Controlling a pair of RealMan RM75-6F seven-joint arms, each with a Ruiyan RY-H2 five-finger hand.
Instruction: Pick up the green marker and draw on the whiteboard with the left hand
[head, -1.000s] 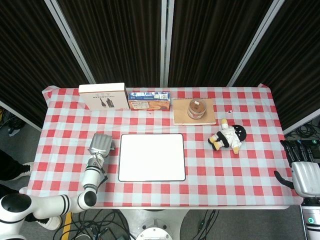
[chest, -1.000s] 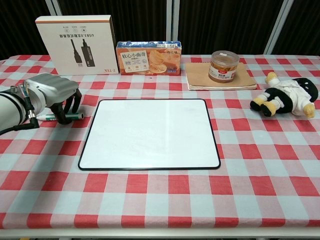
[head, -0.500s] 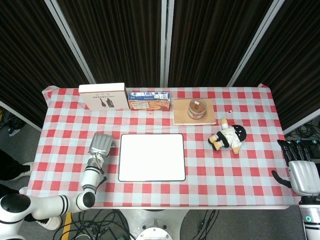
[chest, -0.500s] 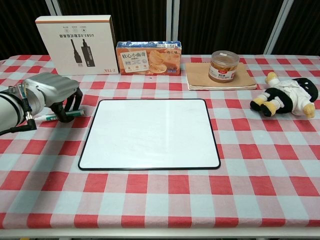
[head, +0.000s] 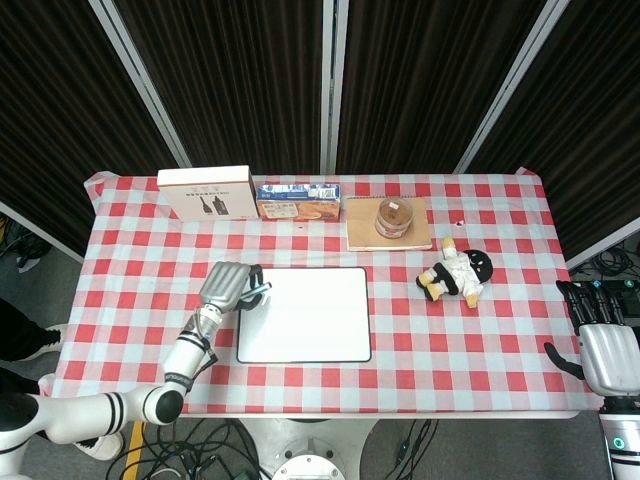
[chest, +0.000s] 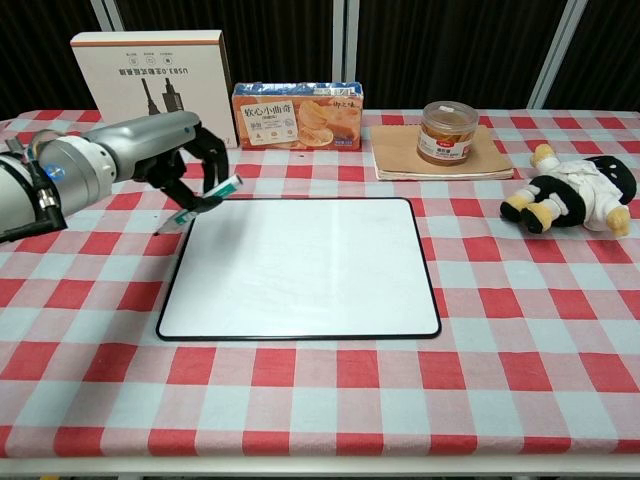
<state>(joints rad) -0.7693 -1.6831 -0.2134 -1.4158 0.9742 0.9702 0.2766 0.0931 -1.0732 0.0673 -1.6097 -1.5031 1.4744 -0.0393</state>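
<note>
The left hand (chest: 170, 150) holds the green marker (chest: 205, 199) in its curled fingers, up off the table. The marker is tilted, with its low end pointing down near the top left corner of the whiteboard (chest: 300, 265) (you cannot tell if the tip touches it). From the head view the hand (head: 228, 287) sits just beside the left edge of the board (head: 305, 315). The right hand (head: 608, 345) is far off at the right side past the table edge, fingers straight and apart, holding nothing. At the back of the checked cloth (chest: 520, 330) stand a white box (chest: 150, 90) and a snack box (chest: 297, 116). A jar (chest: 448, 132) sits on a brown pad (chest: 400, 152). A doll (chest: 575, 192) lies at the right.
</note>
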